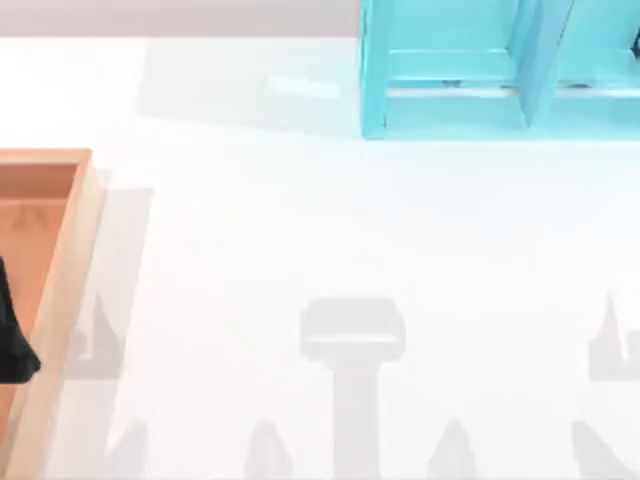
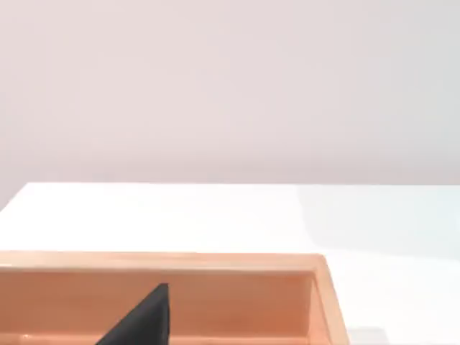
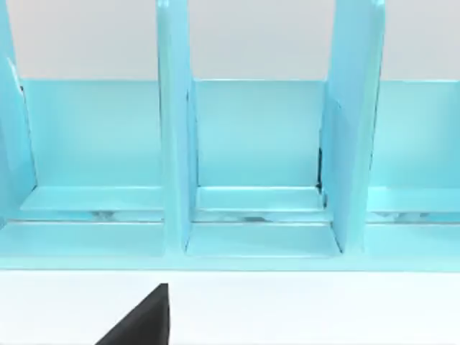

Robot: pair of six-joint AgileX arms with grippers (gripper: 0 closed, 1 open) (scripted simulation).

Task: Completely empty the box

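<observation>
Wooden box (image 1: 62, 290), one, sitting at table (image 1: 330, 230) left edge, long axis running near-to-far in top view. One turquoise shelf unit (image 1: 450, 90) standing far right. Left gripper (image 1: 12, 345) hovering over box; jaw state unclear.

Simulated tabletop: plain white table (image 1: 330, 230)
</observation>
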